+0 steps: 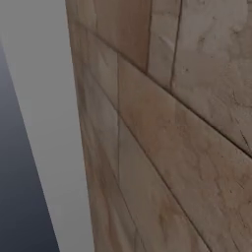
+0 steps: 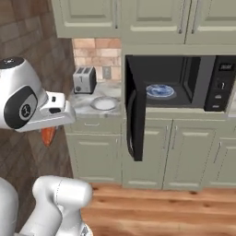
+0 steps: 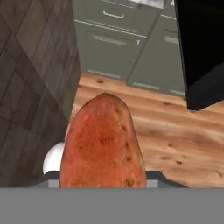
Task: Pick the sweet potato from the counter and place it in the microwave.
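Wood floor [image 3: 175,131] fills lower right of hand view; gripper [image 3: 103,186] clenched on sweet potato [image 3: 103,144]; microwave [image 2: 184,83] door open.

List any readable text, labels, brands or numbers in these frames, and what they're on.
No text can be read in any view.
Microwave control panel: pale marks near its top and middle, too small and blurred to read.
Toaster: no legible marking.
Blue-patterned plate inside the microwave: pattern only, no lettering.
Round emblem on the arm joint: a symbol, not text.
Sweet potato, cabinets: blank.
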